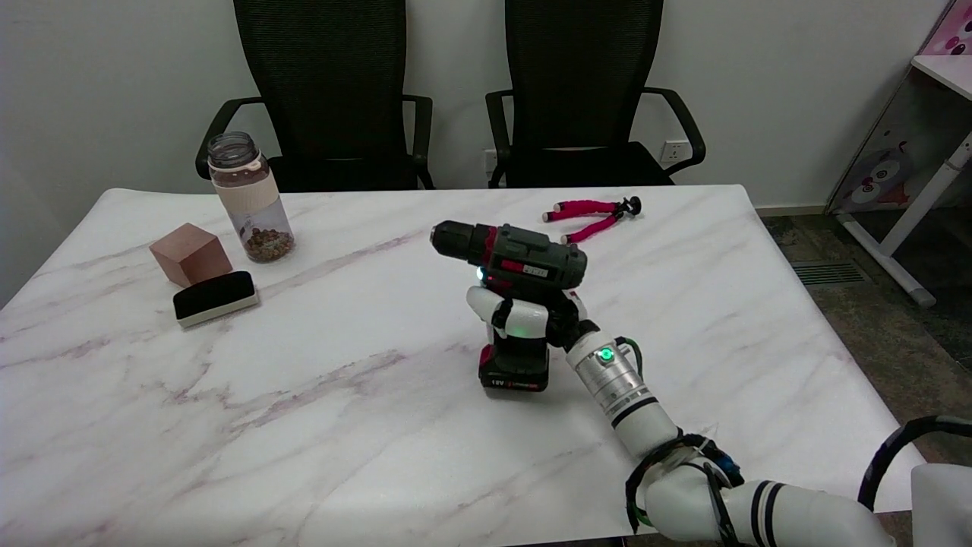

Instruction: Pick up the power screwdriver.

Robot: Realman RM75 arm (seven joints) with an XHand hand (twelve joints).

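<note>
The power screwdriver [516,262] is dark green and red with a black chuck pointing left. It stands upright near the middle of the marble table [304,425], its black battery base [514,374] low over or on the tabletop; I cannot tell which. My right hand [525,315] wraps its fingers around the handle below the body and grips it. A small light glows bluish white at the trigger. The arm reaches in from the lower right.
At the back left stand a jar with brown bits [249,199], a brown cube [190,253] and a black-topped eraser block [215,298]. A pink flexible tripod [594,215] lies behind the tool. Two black chairs stand beyond the far edge.
</note>
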